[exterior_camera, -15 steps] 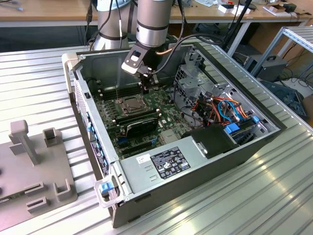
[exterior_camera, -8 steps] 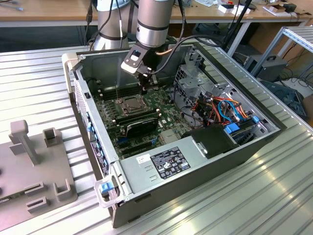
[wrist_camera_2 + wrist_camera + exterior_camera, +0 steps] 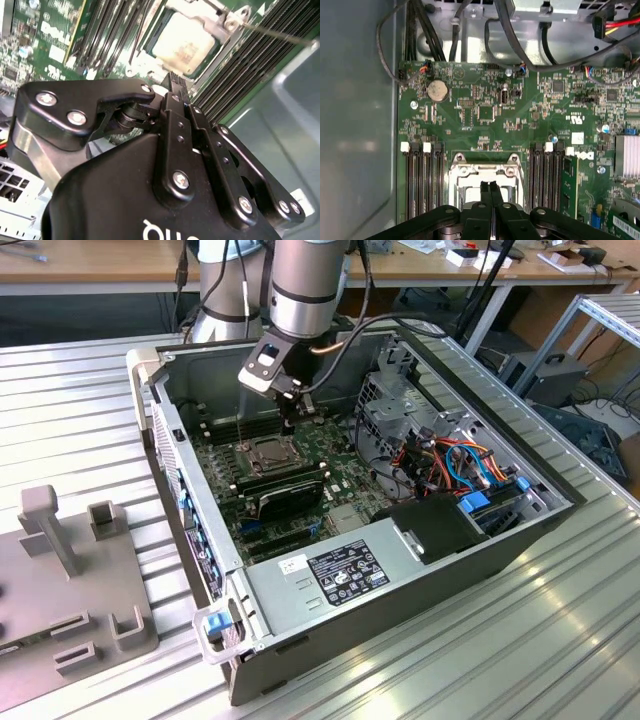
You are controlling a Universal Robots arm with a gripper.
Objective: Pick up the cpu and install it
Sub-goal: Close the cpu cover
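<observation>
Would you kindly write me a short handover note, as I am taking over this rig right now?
Gripper: fingers shut, holding nothing, poised over the socket's metal frame.
The small square silver-grey cpu lies in that socket on the green motherboard, inside the frame.
Done: cpu is in place. Left: whether the frame is latched cannot be told.

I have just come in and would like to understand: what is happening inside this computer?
A robot arm reaches into the open computer case. Its pincer is shut and empty, close above the socket on the green board. The cpu lies flat in that socket.
</observation>
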